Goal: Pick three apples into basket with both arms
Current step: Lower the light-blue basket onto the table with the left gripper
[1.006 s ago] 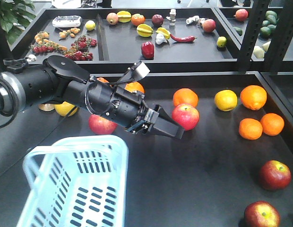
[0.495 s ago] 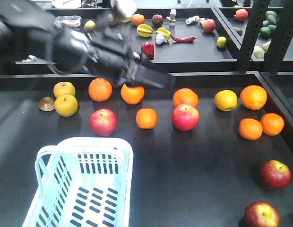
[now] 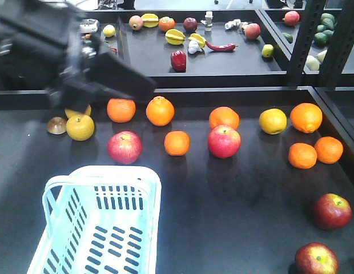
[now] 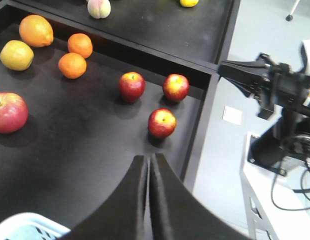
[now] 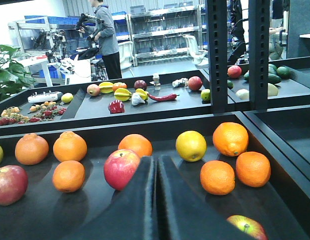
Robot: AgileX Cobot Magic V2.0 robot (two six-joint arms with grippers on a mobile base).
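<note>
The front view is looking steeply down on the table (image 3: pixel 234 200). Both wrist views are facing it from closer.

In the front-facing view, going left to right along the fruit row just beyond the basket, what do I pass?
Left pink-red round apple → small round orange → right pink-red round apple → lower round orange → upper round orange, nearest the right edge.
</note>
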